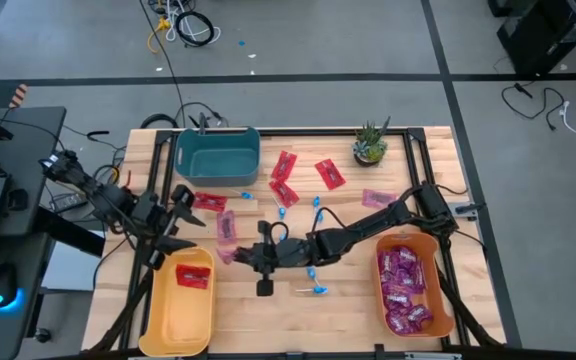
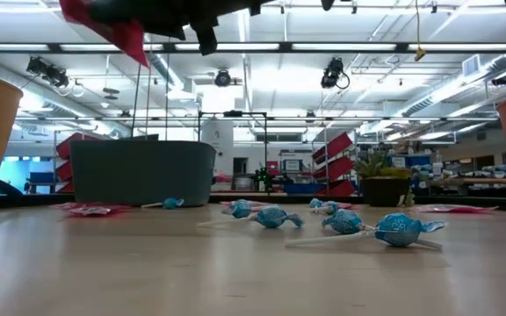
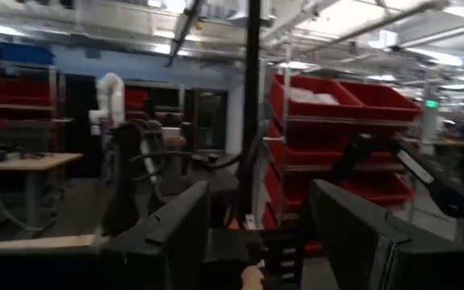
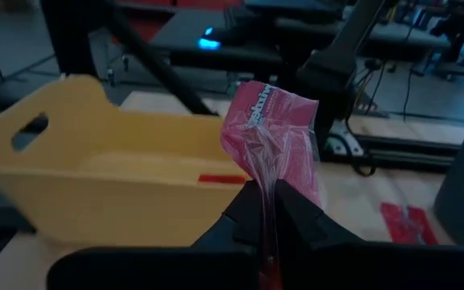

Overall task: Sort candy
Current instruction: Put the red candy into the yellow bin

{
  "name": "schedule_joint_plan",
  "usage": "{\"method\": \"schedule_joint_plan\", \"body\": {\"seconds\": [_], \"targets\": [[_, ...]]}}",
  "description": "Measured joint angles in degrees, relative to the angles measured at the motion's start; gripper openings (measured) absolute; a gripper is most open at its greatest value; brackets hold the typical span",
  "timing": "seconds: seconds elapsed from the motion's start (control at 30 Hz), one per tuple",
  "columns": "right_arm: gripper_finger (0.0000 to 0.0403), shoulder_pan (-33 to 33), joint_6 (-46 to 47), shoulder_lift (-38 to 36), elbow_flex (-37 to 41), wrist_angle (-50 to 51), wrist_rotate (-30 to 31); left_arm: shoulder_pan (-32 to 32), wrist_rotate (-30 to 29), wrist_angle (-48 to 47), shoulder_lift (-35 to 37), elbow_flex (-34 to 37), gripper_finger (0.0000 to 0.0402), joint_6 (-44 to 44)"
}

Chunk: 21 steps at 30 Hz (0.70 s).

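Observation:
My right gripper [image 4: 268, 187] reaches across the table toward its left side and is shut on a pink candy packet [image 4: 272, 133], held high above the wood [image 2: 112, 31]. Just beyond it stands the yellow bin [image 1: 168, 320] with one red packet [image 1: 194, 275] inside. My left gripper [image 1: 178, 218] hovers open and empty at the table's left edge, above the yellow bin's far end. Red packets [image 1: 284, 165], pink packets [image 1: 226, 225] and blue lollipops [image 2: 400, 230] lie flat on the table's middle. My right gripper pinches one edge of the pink packet [image 4: 266, 179] between its two fingertips. The fingers come nearly level from the table's right side. The packet sticks out ahead of the fingertips, crumpled at the pinch, and is lifted clear of the table.
A teal bin [image 1: 216, 152] stands at the far left. An orange bin [image 1: 438, 250] full of purple packets stands at the near right. A small potted plant [image 1: 370, 145] is at the far right. Bare wood lies along the near edge between the two bins.

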State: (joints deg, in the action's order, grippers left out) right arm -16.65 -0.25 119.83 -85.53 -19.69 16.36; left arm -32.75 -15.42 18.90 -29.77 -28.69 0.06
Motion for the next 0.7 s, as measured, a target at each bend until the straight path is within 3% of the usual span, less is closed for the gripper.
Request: {"method": "schedule_joint_plan", "body": {"seconds": [0.7], "targets": [[0.0016, 1.1, 2.3, 0.0, -0.7, -10.1, -1.5, 0.0, -0.7, 1.2, 7.0, 0.0, 0.0218, 1.4]]}}
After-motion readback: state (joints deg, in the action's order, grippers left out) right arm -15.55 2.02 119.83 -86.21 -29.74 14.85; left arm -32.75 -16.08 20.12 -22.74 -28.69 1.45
